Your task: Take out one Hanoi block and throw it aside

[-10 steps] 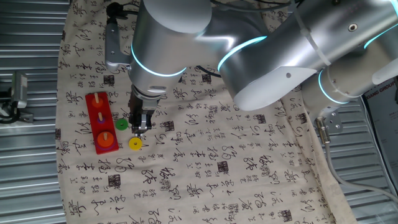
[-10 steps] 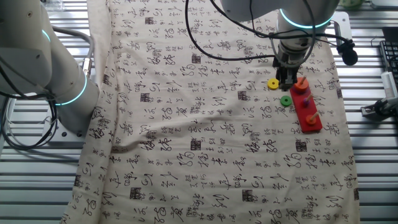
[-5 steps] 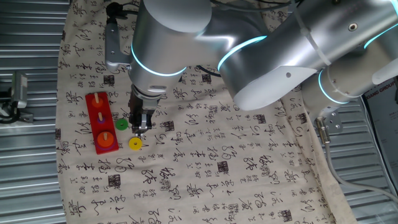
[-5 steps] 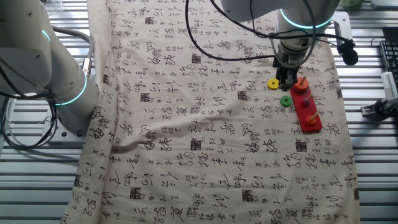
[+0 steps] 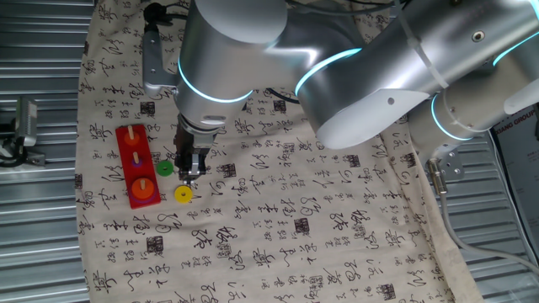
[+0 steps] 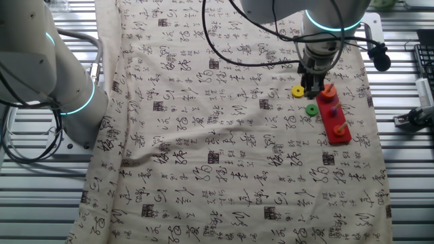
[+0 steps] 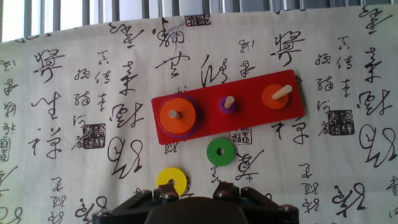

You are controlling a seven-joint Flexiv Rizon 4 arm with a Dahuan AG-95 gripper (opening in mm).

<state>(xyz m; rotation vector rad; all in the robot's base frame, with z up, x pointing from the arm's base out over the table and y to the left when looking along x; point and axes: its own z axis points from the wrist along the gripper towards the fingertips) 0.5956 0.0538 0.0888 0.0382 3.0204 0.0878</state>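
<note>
The yellow Hanoi block (image 7: 171, 181) lies flat on the printed cloth, off the red peg board (image 7: 249, 115). It also shows in one fixed view (image 5: 183, 194) and in the other fixed view (image 6: 298, 91). The green ring (image 7: 220, 152) lies on the cloth beside it. My gripper (image 5: 191, 175) hangs above the cloth between the two loose rings, with its jaws a little apart and nothing in them. In the hand view the gripper's dark housing and fingertips show at the bottom edge.
The board holds a large orange ring (image 7: 177, 116) on a purple one, a small purple ring (image 7: 228, 103) and a small orange ring (image 7: 277, 96). The cloth (image 5: 320, 219) covers the table. A second arm (image 6: 47, 61) stands at the far side.
</note>
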